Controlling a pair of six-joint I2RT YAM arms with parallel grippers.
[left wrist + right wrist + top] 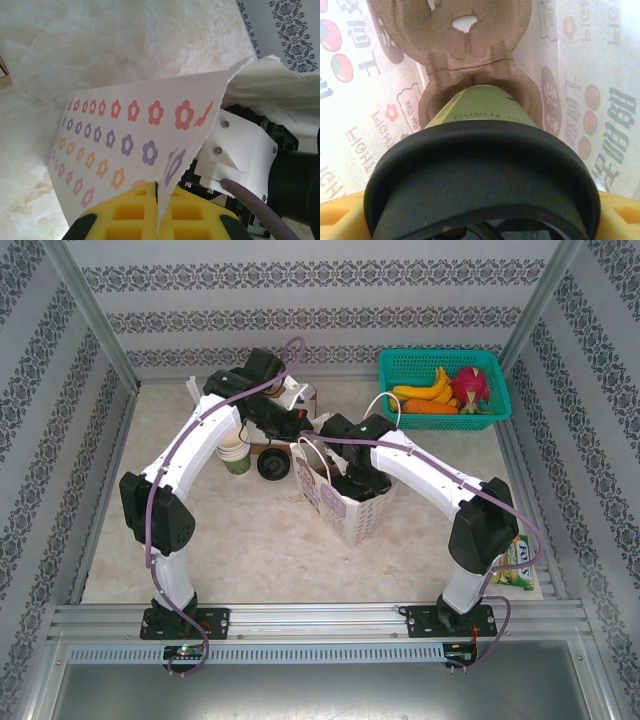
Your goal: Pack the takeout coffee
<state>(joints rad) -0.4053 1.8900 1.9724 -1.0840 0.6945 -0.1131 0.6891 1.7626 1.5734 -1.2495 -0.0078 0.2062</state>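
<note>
Seen from above, the paper bag point(345, 505) stands near the middle of the worktop point(240, 550). The left arm point(205, 435) bends over from the left side and reaches the bag's far top edge. The right arm point(430, 470) bends in from the right side, and its end dips down into the open top of the bag. Just to the left of the bag are a stack of cups point(235, 455) and a round black thing point(272, 464). A green basket point(395, 370) with bananas point(425, 390) and other fruit sits in the far right corner. A small packet point(517, 565) lies at the right edge, near the front. In the left wrist view, the yellow left fingers point(125, 217) are squeezed tight together on the thin top edge of the bag and hold it. The side of the bag has rows of little pink, purple and orange flowers. Behind the paper is a white and black part of the right arm. The right wrist view looks down inside the bag. The takeout coffee point(480, 107) is there, with its black lid closest to the camera. The yellow right fingers point(620, 210) stand wide, one on each side of the lid, and hold the cup. The low end of the cup goes into a round hole of a brown cup tray point(455, 30) in the bag.
</note>
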